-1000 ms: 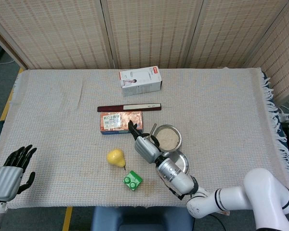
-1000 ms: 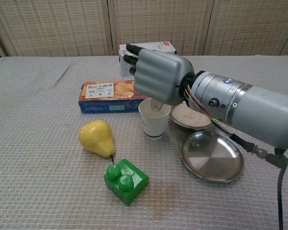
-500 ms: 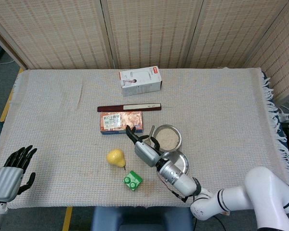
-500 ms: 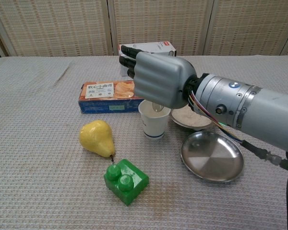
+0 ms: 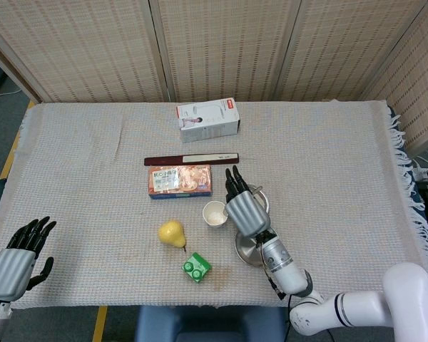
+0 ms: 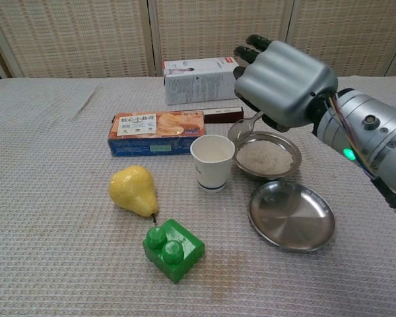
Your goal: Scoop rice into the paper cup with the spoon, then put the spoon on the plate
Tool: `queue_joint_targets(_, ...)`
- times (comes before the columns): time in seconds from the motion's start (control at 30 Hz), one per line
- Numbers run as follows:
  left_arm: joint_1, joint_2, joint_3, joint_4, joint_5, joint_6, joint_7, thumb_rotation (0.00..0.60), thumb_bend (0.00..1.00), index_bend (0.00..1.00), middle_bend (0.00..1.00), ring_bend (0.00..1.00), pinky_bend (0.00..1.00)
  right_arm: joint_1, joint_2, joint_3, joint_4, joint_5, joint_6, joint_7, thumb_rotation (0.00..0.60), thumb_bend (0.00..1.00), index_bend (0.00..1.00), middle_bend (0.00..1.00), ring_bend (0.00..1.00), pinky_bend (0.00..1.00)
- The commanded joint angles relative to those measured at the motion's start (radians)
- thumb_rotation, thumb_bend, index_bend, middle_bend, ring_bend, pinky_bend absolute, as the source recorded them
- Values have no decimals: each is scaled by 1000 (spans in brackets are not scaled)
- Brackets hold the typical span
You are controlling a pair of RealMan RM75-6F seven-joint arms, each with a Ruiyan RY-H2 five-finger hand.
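Observation:
A white paper cup [image 6: 212,162] stands upright left of the metal bowl of rice [image 6: 267,157]. My right hand [image 6: 284,82] hovers over the bowl and holds a metal spoon [image 6: 240,129], whose scoop hangs at the bowl's left rim, just right of the cup. The empty metal plate [image 6: 292,215] lies in front of the bowl. In the head view the right hand [image 5: 244,209] covers most of the bowl, with the cup [image 5: 215,213] to its left and the plate [image 5: 247,248] below. My left hand [image 5: 18,255] rests at the table's near left corner, fingers spread and holding nothing.
A yellow pear [image 6: 133,190] and a green toy brick [image 6: 173,249] sit left and in front of the cup. Behind it lie a cookie box [image 6: 156,132], a dark red strip [image 5: 191,159] and a white carton [image 6: 198,79].
My right hand has swung right with the spoon, from over the paper cup to over the rice bowl, uncovering the cup. The left hand has stayed put.

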Motion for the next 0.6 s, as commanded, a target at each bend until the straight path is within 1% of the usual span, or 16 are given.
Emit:
queue_joint_targets(0.03,-1,-1,-2,1,-7,-5,0,600,483,0,0,0,131,-162,57,-17,-37,-1,50,302,600,372,662,242,8,0)
queue_joint_targets(0.1,-2,-3,-5,1,-11,-8,4,600,483,0,0,0,131,-193,102,-48,-76,11,15,372,600,373,664,242,8,0)
queue_joint_targets(0.17,-4,-5,-5,0,-11,-12,11,600,483,0,0,0,132,-213,132,-81,-86,1,-19,422,600,373,666,241,8,0)
queue_joint_targets(0.27,-5,-8,-4,-4,-9,-14,21,600,483,0,0,0,132,-236,140,-119,-72,-24,-59,481,600,373,659,242,8,0)
queue_joint_targets(0.4,-5,-11,-1,-11,-3,-14,31,600,483,0,0,0,132,-260,104,-162,-7,-88,-88,518,600,373,654,242,8,0)
queue_joint_targets(0.5,-7,-11,-1,-14,-4,-18,35,600,483,0,0,0,132,-271,70,-175,44,-124,-107,535,600,372,624,242,5,0)
queue_joint_targets(0.6,-5,-9,1,-14,-5,-18,33,600,483,0,0,0,132,-280,43,-175,84,-155,-113,540,600,372,589,242,3,0)
